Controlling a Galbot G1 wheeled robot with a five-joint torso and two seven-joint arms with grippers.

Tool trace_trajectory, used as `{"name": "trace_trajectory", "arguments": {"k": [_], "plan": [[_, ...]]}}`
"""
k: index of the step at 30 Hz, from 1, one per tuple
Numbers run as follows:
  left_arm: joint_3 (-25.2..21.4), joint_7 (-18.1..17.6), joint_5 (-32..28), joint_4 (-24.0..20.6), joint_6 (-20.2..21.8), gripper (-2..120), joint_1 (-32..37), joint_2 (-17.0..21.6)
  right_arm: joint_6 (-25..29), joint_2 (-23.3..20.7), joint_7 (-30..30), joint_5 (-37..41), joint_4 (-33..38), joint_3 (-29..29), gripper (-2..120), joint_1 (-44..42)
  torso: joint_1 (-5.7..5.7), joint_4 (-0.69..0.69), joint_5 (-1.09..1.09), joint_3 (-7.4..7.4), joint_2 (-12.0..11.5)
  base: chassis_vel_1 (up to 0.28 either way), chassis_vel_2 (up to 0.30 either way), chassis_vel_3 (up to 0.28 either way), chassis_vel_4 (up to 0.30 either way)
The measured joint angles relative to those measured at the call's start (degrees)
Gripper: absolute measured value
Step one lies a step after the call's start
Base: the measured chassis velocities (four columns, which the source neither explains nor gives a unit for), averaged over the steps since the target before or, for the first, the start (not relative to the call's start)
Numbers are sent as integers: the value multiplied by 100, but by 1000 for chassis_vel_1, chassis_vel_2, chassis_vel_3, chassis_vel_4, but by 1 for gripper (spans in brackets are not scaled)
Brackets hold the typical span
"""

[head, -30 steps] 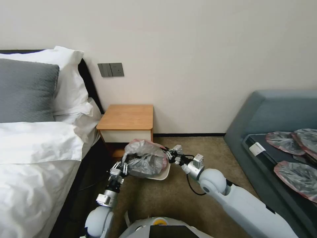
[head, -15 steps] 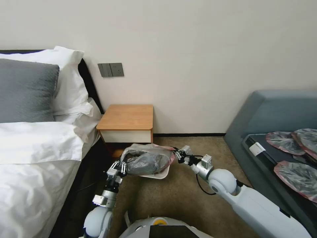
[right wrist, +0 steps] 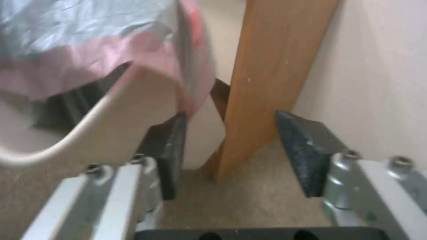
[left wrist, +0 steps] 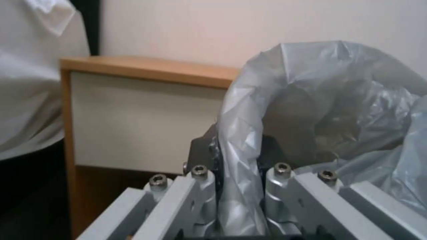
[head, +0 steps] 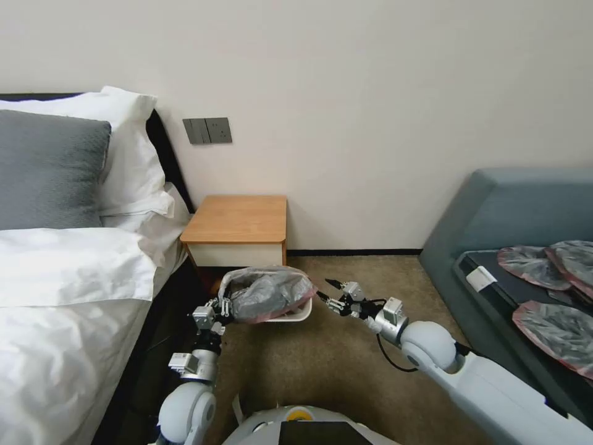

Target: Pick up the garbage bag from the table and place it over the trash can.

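Silver-grey garbage bag (head: pixel 267 295) drapes the trash can (head: pixel 295 314), left end effector (head: pixel 221 307) pinching it.

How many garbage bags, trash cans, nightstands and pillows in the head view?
Garbage bags: 4 – one over the trash can, clamped by the left gripper, and three on the sofa
Trash cans: 1
Nightstands: 1
Pillows: 2 – grey, white
Total: 8
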Motion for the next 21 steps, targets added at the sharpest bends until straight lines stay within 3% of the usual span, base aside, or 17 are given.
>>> {"name": "trace_trajectory", "arguments": {"k": [5, 10, 12, 15, 17, 19, 21], "plan": [[36, -157, -23, -7, 162, 8, 0, -9, 101, -11, -46, -225, 48, 132, 72, -116, 0, 1, 0, 0, 0, 0, 0, 0, 0], [87, -389, -33, -49, 431, 8, -5, -36, 592, 211, -243, -1178, 275, 981, 93, -672, 0, 0, -1, 0, 0, 0, 0, 0, 0], [93, -423, -45, -50, 451, 8, -13, -48, 657, 274, -208, -1078, 415, 1112, 97, -829, 0, 0, 0, 0, 0, 0, 0, 0, 0], [117, -445, -144, -37, 446, 8, -56, -108, 453, 556, 685, 242, 1201, 975, 100, -1205, 0, -1, -2, 0, 0, 0, 0, 0, 0], [123, -440, -168, -22, 424, 8, -68, -131, 429, 652, 913, 492, 1364, 848, 100, -1228, 0, -1, -1, 0, 0, 0, 0, 0, 0], [143, -413, -204, -2, 377, 7, -93, -181, 168, 1005, 1637, 1424, 1809, 424, 100, -1172, 0, 0, -3, 0, 0, 0, 0, 0, 0], [148, -400, -220, -1, 356, 7, -99, -201, -15, 1186, 1977, 1840, 1965, 240, 100, -1092, 0, 1, -1, 0, 0, 0, 0, 0, 0]]}}
